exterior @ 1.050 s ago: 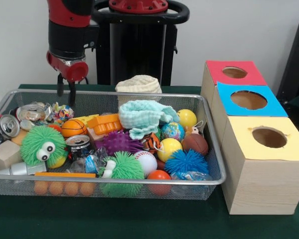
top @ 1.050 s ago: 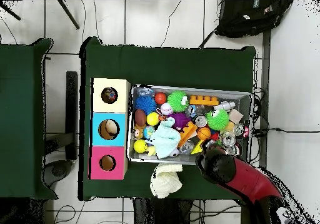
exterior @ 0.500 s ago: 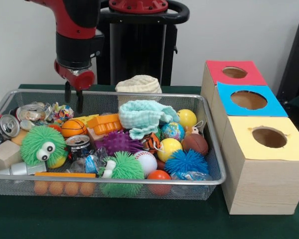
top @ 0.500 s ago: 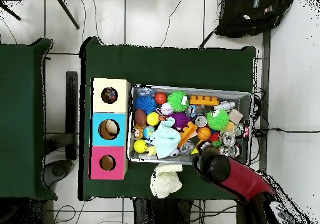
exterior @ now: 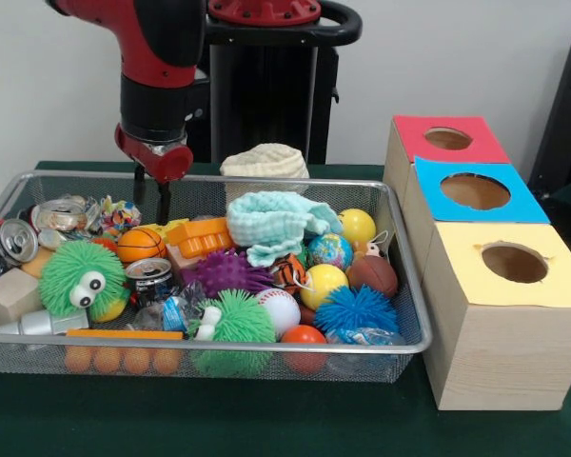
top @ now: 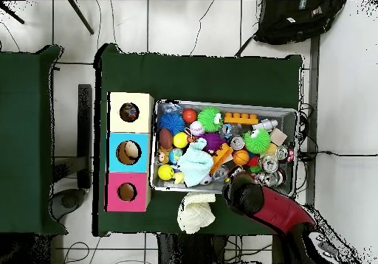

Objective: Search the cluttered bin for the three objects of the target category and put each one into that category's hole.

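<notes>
The gripper (exterior: 150,198) hung at upper left of the front view, its two fingers apart and empty, just inside the bin's (exterior: 266,179) back rim near the small basketball (exterior: 139,244) and orange block (exterior: 200,236). The three boxes (exterior: 474,195) stood at right; which category was wanted could not be told. Descending here risked clipping the wire rim or pinching a neighbour in the crowded pile.

Setting around me: a bench (top: 199,77) draped in dark green cloth, a second green-covered bench (top: 26,139) beside it, pale tiled floor (top: 339,113), a black bag (top: 299,18) on the floor, and a plain white wall (exterior: 457,57) behind.
</notes>
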Controlling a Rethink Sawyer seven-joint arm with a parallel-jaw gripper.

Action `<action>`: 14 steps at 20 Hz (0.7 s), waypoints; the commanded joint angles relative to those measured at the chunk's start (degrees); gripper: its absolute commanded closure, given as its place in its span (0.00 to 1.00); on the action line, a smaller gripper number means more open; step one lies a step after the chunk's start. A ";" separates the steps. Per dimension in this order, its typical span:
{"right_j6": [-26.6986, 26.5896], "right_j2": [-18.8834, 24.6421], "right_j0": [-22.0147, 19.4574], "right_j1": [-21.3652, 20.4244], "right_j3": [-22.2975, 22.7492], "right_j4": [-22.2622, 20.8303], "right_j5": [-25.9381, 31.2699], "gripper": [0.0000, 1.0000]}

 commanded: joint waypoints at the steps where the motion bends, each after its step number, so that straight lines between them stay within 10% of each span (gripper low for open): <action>1: 7.10 -1.26 2.08 1.97 -1.54 -0.58 -4.45 0.00; 14: 8.22 -8.76 7.08 -0.23 0.24 0.58 -3.40 0.00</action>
